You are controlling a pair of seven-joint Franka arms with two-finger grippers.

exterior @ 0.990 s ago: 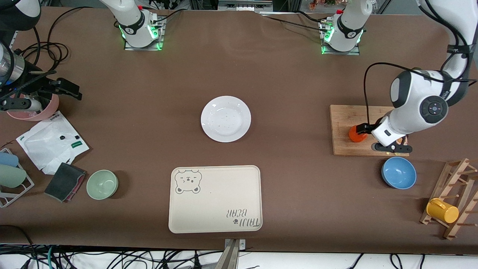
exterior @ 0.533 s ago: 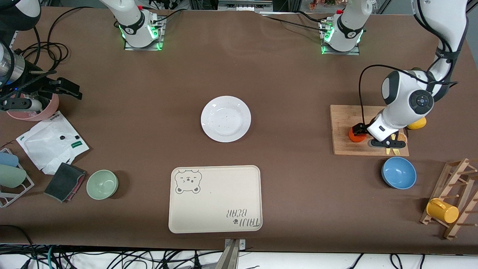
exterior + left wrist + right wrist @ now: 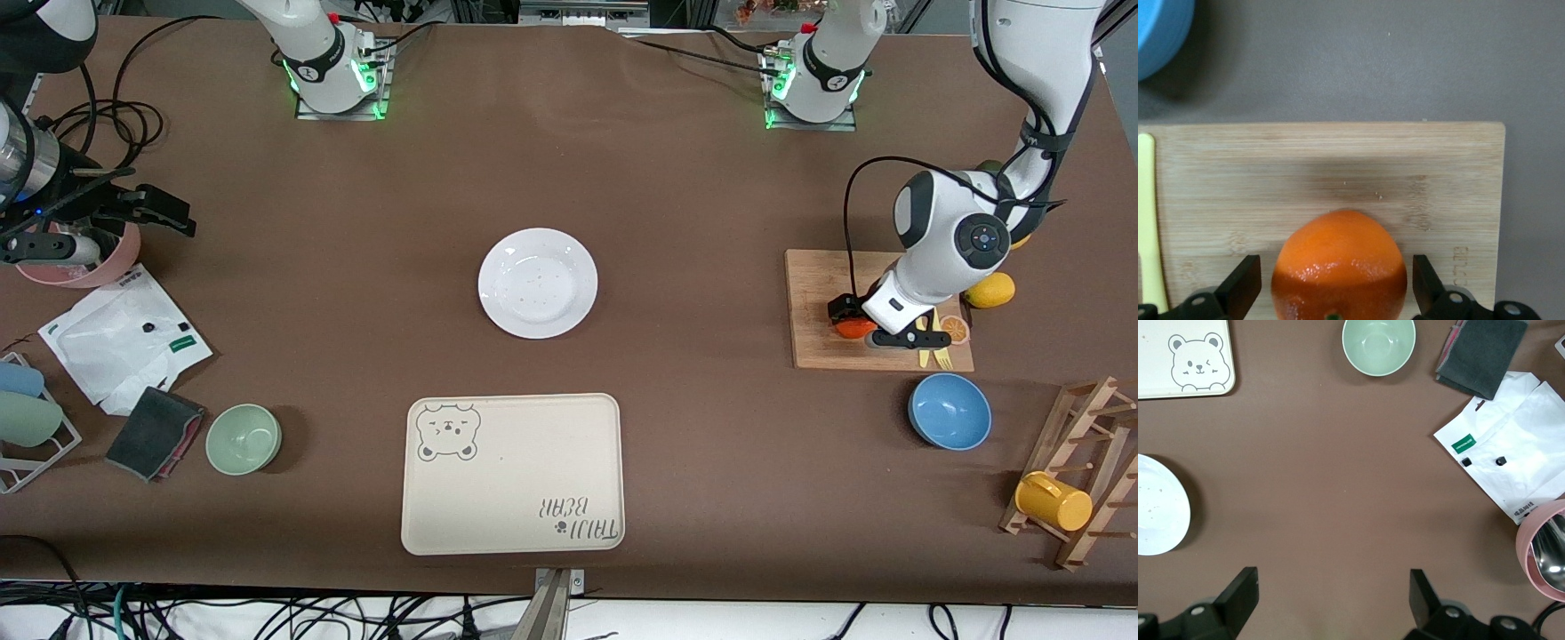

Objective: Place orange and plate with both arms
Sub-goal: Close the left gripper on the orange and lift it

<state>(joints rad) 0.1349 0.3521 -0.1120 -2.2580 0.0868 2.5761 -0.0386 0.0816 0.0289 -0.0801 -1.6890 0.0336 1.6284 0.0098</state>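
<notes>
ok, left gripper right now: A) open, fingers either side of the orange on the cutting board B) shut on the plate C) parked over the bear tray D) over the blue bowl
A: the left gripper is open, a finger on each side of the orange, which sits on the cutting board.

Bright, even light from above. Shadows are soft and small. The white plate [image 3: 538,283] shines a little. The orange [image 3: 1339,267] looks sharp and has small shiny spots.
</notes>
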